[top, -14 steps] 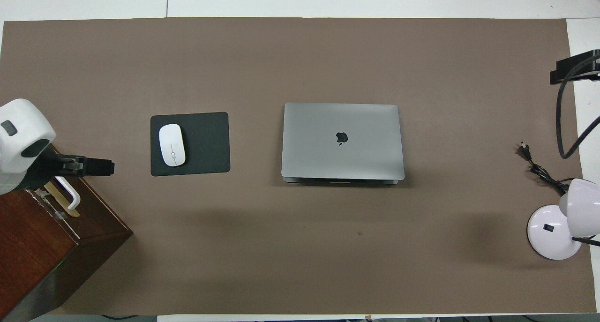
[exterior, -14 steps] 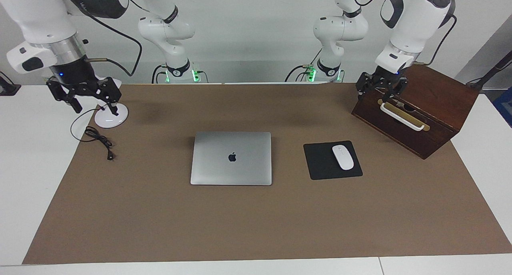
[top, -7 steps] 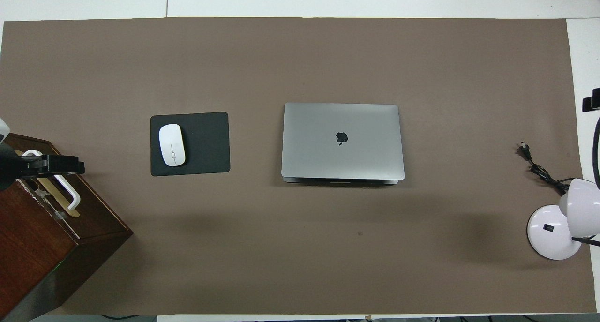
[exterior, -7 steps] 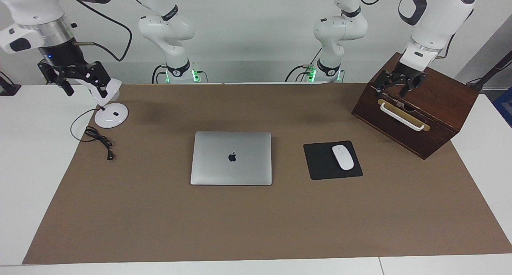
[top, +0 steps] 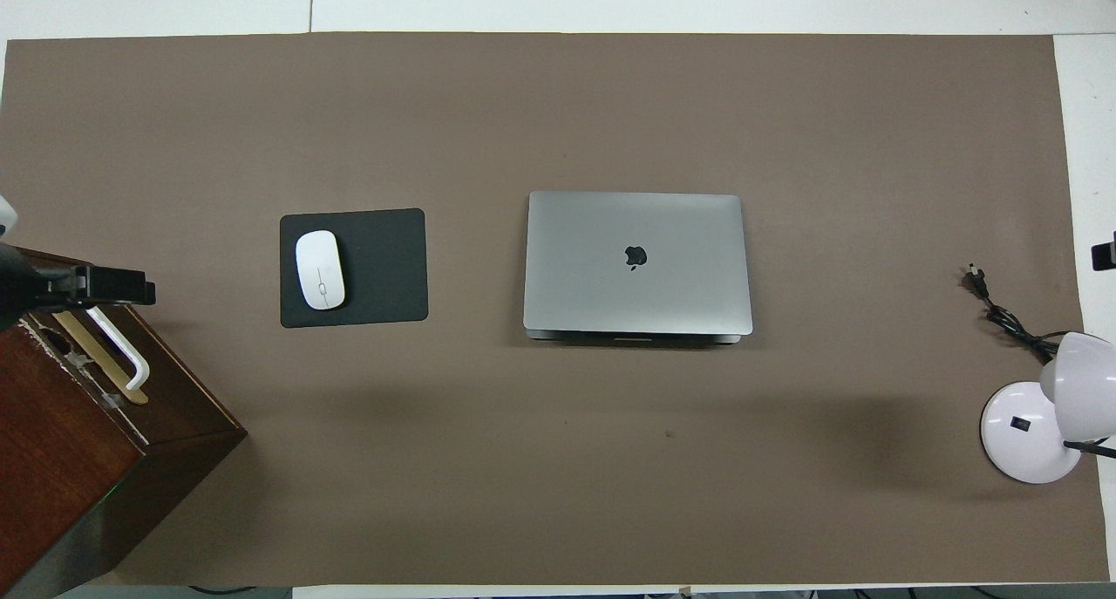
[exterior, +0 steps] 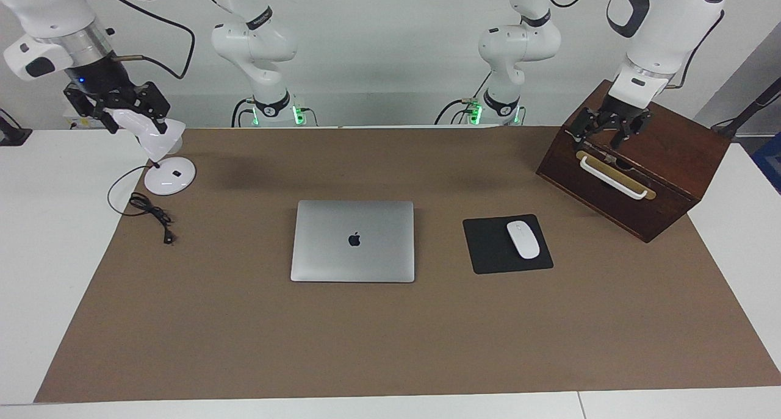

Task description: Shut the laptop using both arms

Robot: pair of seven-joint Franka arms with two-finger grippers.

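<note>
Laptop (exterior: 352, 241) lies mid-mat with its lid flat down, logo up, beside the mouse pad (exterior: 492, 246) that carries a white mouse (exterior: 523, 239), so the closing step looks done and the next move, in my judgement, calls only for the arms to stay clear. Left gripper (exterior: 607, 129) hangs with fingers spread and empty over the wooden box (exterior: 665, 181), whose inside is hidden, and right gripper (exterior: 116, 109) hangs likewise open over the desk lamp (exterior: 163, 163).
</note>
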